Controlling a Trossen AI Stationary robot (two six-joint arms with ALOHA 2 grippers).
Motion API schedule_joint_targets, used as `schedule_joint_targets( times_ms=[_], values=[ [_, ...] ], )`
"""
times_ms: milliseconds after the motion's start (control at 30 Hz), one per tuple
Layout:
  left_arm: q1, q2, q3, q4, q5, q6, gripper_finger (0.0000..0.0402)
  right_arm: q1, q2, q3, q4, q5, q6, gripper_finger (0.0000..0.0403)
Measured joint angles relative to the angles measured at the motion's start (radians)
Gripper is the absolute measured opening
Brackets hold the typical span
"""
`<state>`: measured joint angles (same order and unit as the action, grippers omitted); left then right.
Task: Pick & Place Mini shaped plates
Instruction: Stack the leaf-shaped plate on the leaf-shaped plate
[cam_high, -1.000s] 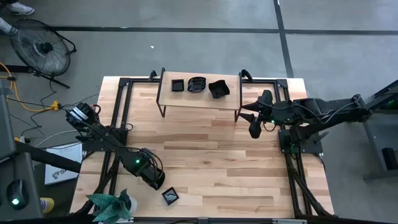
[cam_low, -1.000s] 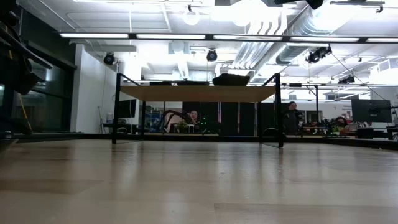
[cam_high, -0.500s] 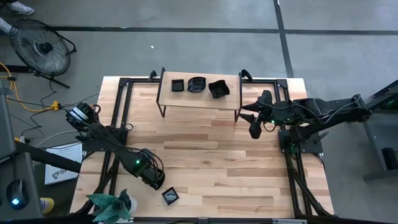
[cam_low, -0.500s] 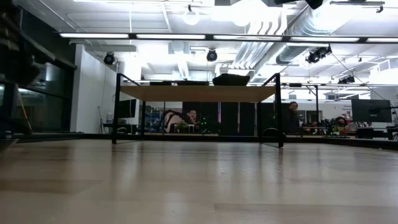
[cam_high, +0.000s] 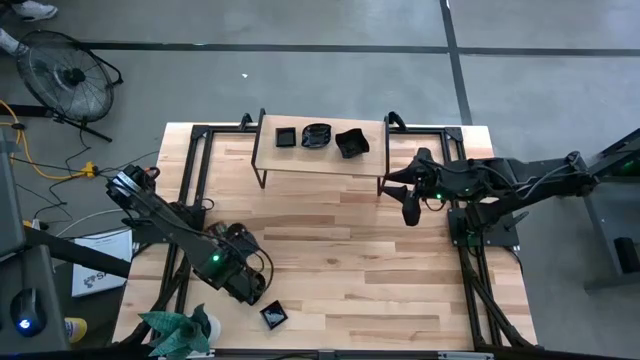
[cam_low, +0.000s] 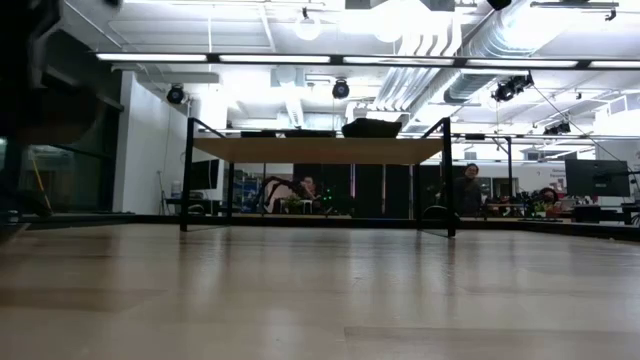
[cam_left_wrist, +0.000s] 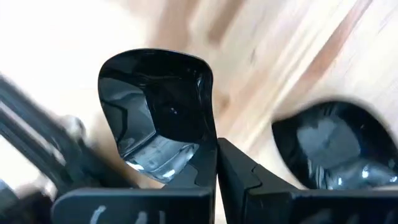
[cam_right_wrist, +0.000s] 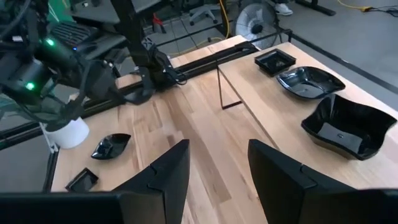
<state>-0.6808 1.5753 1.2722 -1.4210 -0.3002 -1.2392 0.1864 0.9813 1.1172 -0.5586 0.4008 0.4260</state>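
Note:
My left gripper (cam_high: 254, 290) is near the table's front left and points steeply down. It is shut on a glossy black squarish mini plate (cam_left_wrist: 158, 112). A leaf-like plate (cam_left_wrist: 329, 152) lies on the wood beside it. The right wrist view shows that leaf-like plate (cam_right_wrist: 111, 146) and a small square plate (cam_right_wrist: 81, 179) flat on the table. Three more plates (cam_high: 317, 136) sit on a raised wooden shelf (cam_high: 320, 160) at the far side. My right gripper (cam_high: 409, 210) hangs open in the air to the right of the shelf. My left gripper pinches the squarish plate by one side wall at its rim (cam_left_wrist: 205, 140), with one finger on the inside of the wall and one on the outside. The fingers come from above, slanting steeply down. The plate sticks out past the fingertips, its hollow facing the wrist camera.
A green plant (cam_high: 175, 330) in a white pot (cam_right_wrist: 68, 134) stands at the near left corner, close to the left arm. The shelf's black legs (cam_high: 262, 178) stand on the table. The bare wood in the middle of the table (cam_high: 340, 260) holds nothing.
My left arm has risen and shows larger in the high view, and its wrist has turned. Its dark shape at the left edge of the low view has moved up. The plates on the table near the front edge and on the shelf have stayed in place.

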Motion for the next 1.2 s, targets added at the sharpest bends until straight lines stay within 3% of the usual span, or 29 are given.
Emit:
schedule_joint_targets(
  times_ms=[333,433,833,1033,1200],
  values=[
    [0.012,0.000,0.155,0.021,-0.440,0.386,0.0000,0.000,0.001,0.000,0.003,-0.012,-0.007,0.0158],
    [0.053,-0.001,0.171,0.104,-0.492,0.573,0.0000,0.000,0.001,0.000,0.003,-0.012,-0.011,0.0158],
    [0.335,-0.001,0.177,0.497,-0.396,1.510,0.0000,0.000,0.001,0.000,0.002,-0.029,-0.025,0.0158],
    [0.473,-0.001,0.176,0.600,-0.341,1.678,0.0000,0.000,0.001,0.000,0.002,-0.053,0.005,0.0158],
    [0.566,-0.001,0.176,0.678,-0.337,1.707,0.0000,0.000,0.001,0.000,0.002,-0.068,0.029,0.0158]
  ],
)
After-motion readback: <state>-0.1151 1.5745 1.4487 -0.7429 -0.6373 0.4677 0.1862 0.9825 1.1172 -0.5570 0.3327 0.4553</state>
